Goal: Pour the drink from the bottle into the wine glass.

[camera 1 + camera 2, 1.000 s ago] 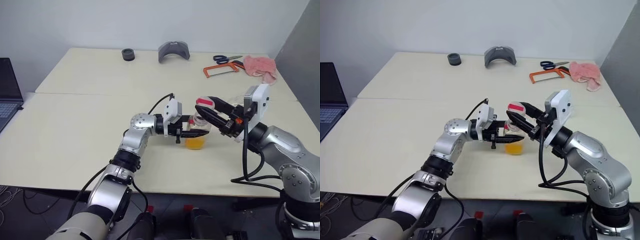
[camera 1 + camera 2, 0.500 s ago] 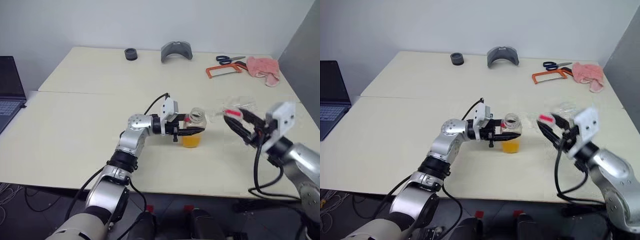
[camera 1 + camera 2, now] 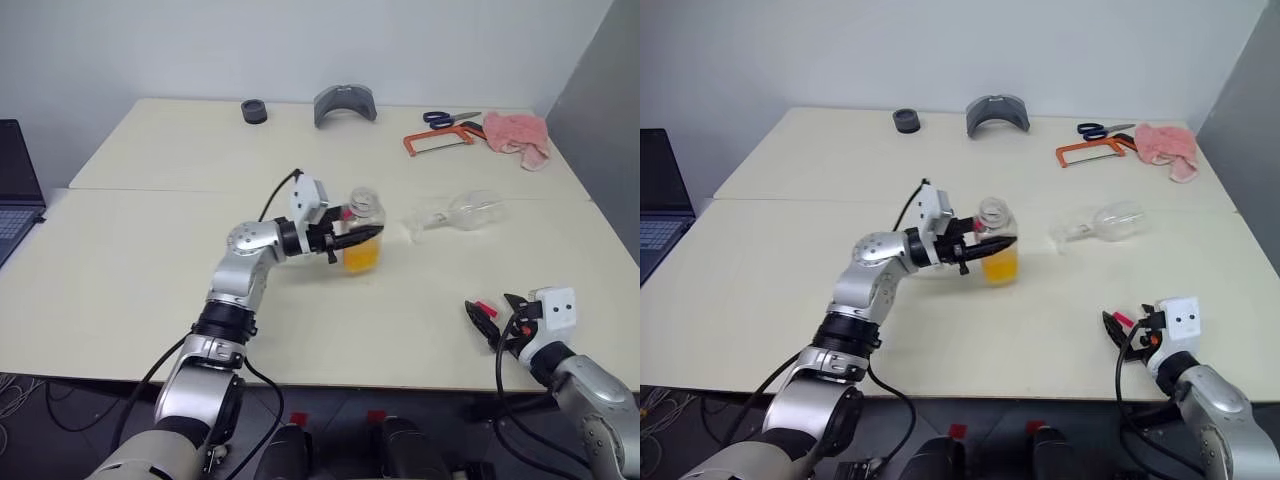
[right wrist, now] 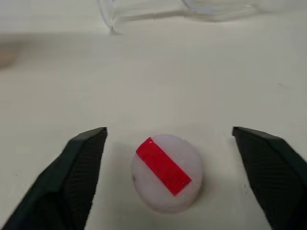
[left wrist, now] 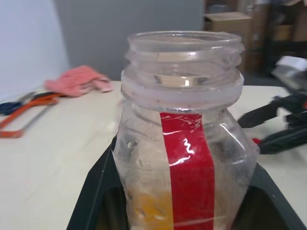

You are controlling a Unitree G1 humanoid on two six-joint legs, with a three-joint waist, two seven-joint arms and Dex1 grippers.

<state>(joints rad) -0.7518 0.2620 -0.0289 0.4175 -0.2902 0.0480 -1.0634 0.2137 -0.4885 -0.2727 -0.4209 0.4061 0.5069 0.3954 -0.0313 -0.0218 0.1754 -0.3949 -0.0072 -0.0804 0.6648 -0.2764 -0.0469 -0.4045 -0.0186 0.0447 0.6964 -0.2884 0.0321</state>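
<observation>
My left gripper is shut on the bottle, holding it upright just over the table's middle. The bottle's neck is open, a red label stripe runs down its side, and the orange drink fills its lower part. Right of it the clear wine glass lies on its side on the table. Near the front right edge my right gripper stands open. A pale cap with a red strip rests on the table between its fingers, touching neither.
Along the far edge lie a black ring, a grey curved piece, scissors, an orange hacksaw and a pink cloth. A laptop sits at the left. The right gripper is close to the table's front edge.
My right gripper carried the cap away from the bottle, down and right to the front edge, and opened; the cap now lies on the table. The left gripper moved the bottle slightly left.
</observation>
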